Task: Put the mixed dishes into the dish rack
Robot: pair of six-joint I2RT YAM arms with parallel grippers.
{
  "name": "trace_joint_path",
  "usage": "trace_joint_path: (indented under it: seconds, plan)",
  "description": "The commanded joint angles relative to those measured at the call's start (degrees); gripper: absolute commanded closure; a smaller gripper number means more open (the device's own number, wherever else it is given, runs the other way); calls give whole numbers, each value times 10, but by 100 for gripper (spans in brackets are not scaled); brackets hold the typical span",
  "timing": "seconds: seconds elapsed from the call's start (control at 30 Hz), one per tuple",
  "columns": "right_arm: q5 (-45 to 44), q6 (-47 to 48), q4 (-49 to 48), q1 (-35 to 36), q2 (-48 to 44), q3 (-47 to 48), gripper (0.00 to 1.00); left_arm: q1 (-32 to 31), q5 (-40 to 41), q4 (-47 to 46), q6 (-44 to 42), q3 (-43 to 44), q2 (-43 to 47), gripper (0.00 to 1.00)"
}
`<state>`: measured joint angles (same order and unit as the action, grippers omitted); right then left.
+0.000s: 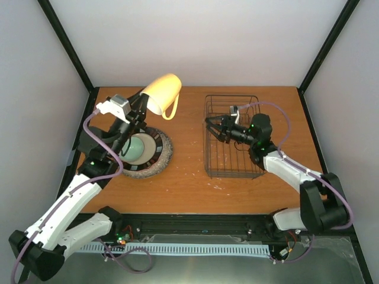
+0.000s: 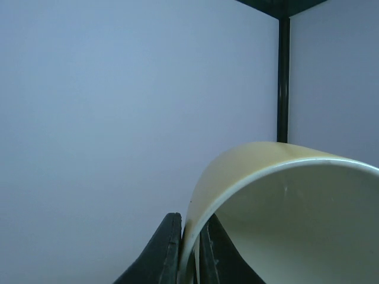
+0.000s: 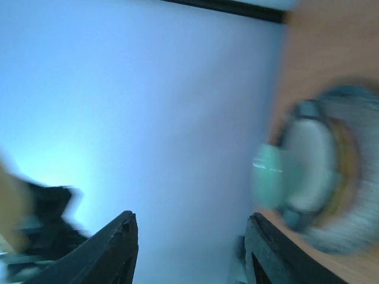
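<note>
now the left end effector point(image 1: 144, 106) is clamped on the rim of the yellow mug point(image 1: 163, 90), with one finger point(image 2: 161, 251) outside the wall and the other inside, as the left wrist view shows. the mug is held in the air at the upper left-centre of the top view. it is tilted on its side, with its mouth toward the end effector and its base toward the upper right. the dish rack point(image 1: 208, 151) stands on the table point(image 1: 189, 189) at the centre right, and its long axis runs from top to bottom of the frame. so the rack lies to the right of the mug and a little lower in the frame. the right end effector point(image 1: 214, 126) hovers over the left part of the rack, with its jaws apart and holding nothing. it is nearer to the rack, so i judge that the left arm must hand the mug over to the right one. at the lower left, a green bowl point(image 1: 137, 148) sits on a plate point(image 1: 161, 155).
</note>
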<state>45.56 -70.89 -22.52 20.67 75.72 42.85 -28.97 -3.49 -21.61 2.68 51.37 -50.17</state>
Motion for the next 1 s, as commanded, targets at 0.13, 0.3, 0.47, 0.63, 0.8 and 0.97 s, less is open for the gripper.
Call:
trace_joint_path:
  seconds: [0.13, 0.3, 0.47, 0.63, 0.8, 0.97]
  plan:
    - [46, -393, -736, 55, 133, 40, 68, -4, -28, -133, 90, -22, -56, 99]
    - [64, -360, -736, 97, 151, 61, 67, -4, -23, -141, 96, -8, -79, 99]
    - [67, -353, -736, 112, 168, 64, 64, -4, -19, -154, 98, -2, -93, 99]
    - [66, -354, -736, 113, 184, 69, 63, -4, -25, -162, 107, 1, -103, 99]
    - [67, -332, -736, 112, 184, 68, 62, -4, -26, -147, 108, 9, -94, 99]
    - [71, -332, -736, 113, 202, 97, 62, -4, -41, -135, 127, 0, -83, 99]
